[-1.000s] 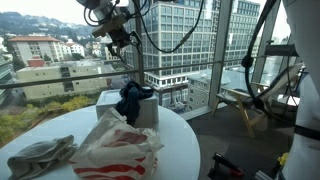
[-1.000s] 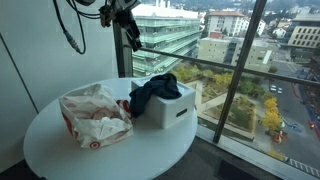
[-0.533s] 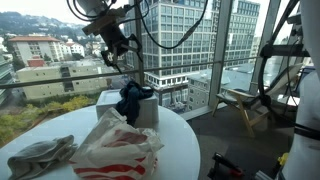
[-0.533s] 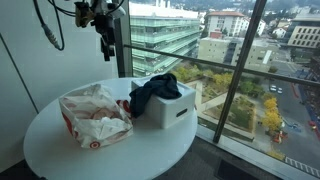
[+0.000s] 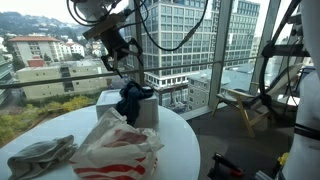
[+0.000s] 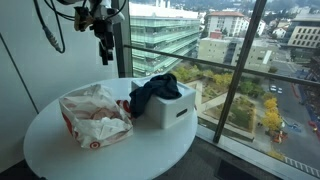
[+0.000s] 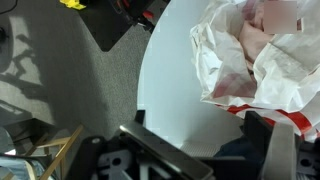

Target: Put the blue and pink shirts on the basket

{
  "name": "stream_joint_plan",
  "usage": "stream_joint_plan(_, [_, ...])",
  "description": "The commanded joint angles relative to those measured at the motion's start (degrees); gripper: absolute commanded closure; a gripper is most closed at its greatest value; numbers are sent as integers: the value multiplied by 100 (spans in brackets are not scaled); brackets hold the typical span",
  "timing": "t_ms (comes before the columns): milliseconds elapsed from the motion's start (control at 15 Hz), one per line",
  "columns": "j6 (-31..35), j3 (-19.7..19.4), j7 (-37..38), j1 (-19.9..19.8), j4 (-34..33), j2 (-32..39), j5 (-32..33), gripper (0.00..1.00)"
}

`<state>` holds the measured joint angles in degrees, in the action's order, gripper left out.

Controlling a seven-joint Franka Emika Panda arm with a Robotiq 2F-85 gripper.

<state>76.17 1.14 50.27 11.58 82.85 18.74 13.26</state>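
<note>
A dark blue shirt (image 5: 131, 99) (image 6: 155, 92) lies draped over the white basket (image 5: 149, 114) (image 6: 178, 112) at the table's window side. It shows as a dark patch in the wrist view (image 7: 236, 151). A white and red plastic bag (image 5: 120, 146) (image 6: 95, 116) (image 7: 268, 60) lies beside the basket, with pink cloth (image 7: 262, 32) inside. My gripper (image 5: 121, 52) (image 6: 104, 27) (image 7: 200, 126) hangs high above the table, open and empty, apart from everything.
A grey cloth (image 5: 41, 155) lies on the round white table (image 5: 185, 140) (image 6: 120, 150) near its edge. Tall windows stand right behind the table. Furniture and dark gear (image 5: 240, 105) stand on the floor beyond it.
The arm has swung sideways and a little lower, away from over the basket, since a second ago. It has barely moved in the last half second. The shirt, bag and cloth are unmoved.
</note>
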Motion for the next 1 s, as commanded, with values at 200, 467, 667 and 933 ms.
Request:
stream_joint_plan(200, [242, -26, -524, -375, 1593, -772, -314, 0])
stream_joint_plan(467, [1207, -15, -477, -524, 2916, -1103, -340, 0])
stream_joint_plan(667, [1949, 34, -429, -514, 3869, -1235, -293, 0])
stream_joint_plan(933, [3248, 204, -201, -341, 4630, -1161, -170, 0])
